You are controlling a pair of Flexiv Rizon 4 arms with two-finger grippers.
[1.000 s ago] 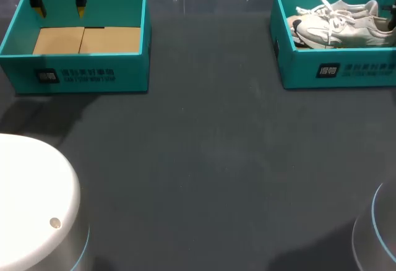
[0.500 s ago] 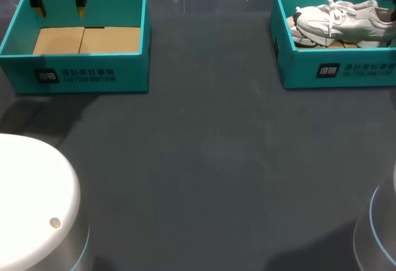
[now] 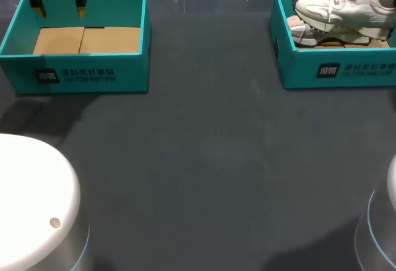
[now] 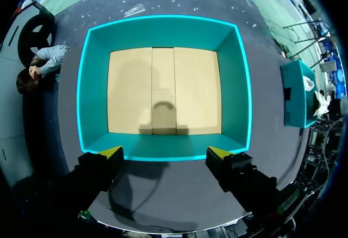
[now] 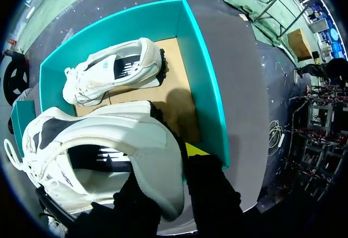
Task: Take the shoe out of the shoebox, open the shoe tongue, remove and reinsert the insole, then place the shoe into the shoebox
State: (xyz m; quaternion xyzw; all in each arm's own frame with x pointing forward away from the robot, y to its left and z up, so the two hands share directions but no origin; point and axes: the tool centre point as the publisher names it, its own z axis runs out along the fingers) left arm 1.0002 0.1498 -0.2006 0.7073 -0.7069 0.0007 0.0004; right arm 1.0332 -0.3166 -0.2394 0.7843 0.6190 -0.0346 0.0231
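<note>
Shoebox (image 3: 80, 73) (image 3: 346, 72), teal: two. Shoe (image 5: 114, 69) (image 5: 103, 156), white: two. Pincer (image 4: 164, 152) (image 5: 169, 164), yellow-tipped: two, one per arm

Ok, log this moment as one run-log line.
right end effector: shut on shoe, held over right shoebox | second shoe: in that box | left end effector: open, over left shoebox

Our right gripper (image 5: 182, 164) clamped the heel of a white shoe (image 5: 103, 151), held above the teal shoebox (image 5: 204, 94) and hiding part of its floor. One yellow tip (image 5: 196, 150) showed outside the heel, over the shoebox's near wall. Inside, we saw a second white shoe (image 5: 111, 69) standing upright on the cardboard floor (image 5: 174, 94).
</note>
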